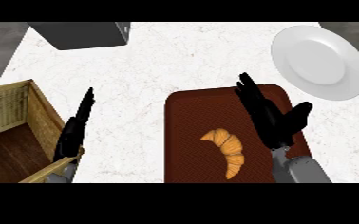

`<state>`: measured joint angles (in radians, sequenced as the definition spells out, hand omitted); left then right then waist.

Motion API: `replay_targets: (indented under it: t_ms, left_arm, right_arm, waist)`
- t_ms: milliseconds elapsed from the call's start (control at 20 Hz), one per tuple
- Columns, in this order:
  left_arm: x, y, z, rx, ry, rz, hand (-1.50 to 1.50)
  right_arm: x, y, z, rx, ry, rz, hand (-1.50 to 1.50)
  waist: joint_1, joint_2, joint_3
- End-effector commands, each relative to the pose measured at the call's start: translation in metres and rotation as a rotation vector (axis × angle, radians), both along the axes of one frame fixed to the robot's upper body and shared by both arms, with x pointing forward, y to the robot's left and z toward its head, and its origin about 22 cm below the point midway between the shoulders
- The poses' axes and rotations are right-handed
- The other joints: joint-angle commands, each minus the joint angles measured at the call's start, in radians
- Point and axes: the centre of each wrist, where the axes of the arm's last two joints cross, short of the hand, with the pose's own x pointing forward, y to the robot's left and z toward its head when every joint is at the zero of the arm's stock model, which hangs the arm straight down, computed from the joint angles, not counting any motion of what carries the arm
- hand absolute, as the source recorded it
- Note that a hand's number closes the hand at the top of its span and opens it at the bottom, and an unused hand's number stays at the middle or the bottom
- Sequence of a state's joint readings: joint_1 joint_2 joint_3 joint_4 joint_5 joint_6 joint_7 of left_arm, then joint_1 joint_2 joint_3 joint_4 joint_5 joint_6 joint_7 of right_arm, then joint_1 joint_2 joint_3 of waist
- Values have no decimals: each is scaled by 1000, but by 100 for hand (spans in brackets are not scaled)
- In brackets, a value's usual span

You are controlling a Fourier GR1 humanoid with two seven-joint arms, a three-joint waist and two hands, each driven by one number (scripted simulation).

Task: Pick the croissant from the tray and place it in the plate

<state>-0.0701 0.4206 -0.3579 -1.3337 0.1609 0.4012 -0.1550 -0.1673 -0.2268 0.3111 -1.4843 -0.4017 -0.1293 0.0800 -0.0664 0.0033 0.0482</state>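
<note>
Croissant (227, 151) lies on the brown tray (189, 123), untouched, while the right hand (272, 116) hovers just beside it with straight fingers, probably preparing the grasp, and the plate (316, 61) waits beyond; left hand (73, 128) rests open.

White, faintly veined bench (175, 61) being viewed from steeply above, with four things being carried on it.

A brown tray (193, 123) with rounded corners is being borne at the lower middle and is being cut off by the view's lower edge. A round white plate (316, 61) is being carried toward the far right, just beside the tray's far right corner. A wooden crate (42, 109) is being cut off by the left edge, well apart from the tray. A dark grey box (80, 34) is being carried at the far left.
</note>
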Motion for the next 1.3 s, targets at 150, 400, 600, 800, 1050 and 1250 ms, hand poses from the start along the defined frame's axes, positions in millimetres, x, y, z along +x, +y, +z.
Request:
replay_targets:
  t_ms: [150, 400, 600, 800, 1050, 1250]
  left_arm:
    - [-3, -2, -11, -139, 168, 2, 0]
    - [-18, -25, -22, -296, 260, -58, 0]
    - [-11, -24, -19, -324, 291, -61, 0]
    - [-10, -21, -18, -348, 304, -67, 0]
    - [-15, -18, -20, -350, 313, -40, 0]
    - [-12, -24, -16, -344, 326, -63, 0]
  right_arm:
    - [40, -16, 80, -43, -382, 170, 150]
    - [57, -77, 112, -475, -571, -25, 150]
    - [50, -83, 79, -300, -608, -45, -150]
    - [48, -104, 78, -318, -649, 43, -150]
    - [38, -130, 86, -549, -611, 226, -150]
    - [37, -130, 100, -788, -541, 405, -150]
  waist:
    - [79, 4, -48]
    - [88, 12, -51]
    - [78, 15, -44]
    - [77, 11, -45]
    - [75, 3, -49]
    - [80, 1, -50]
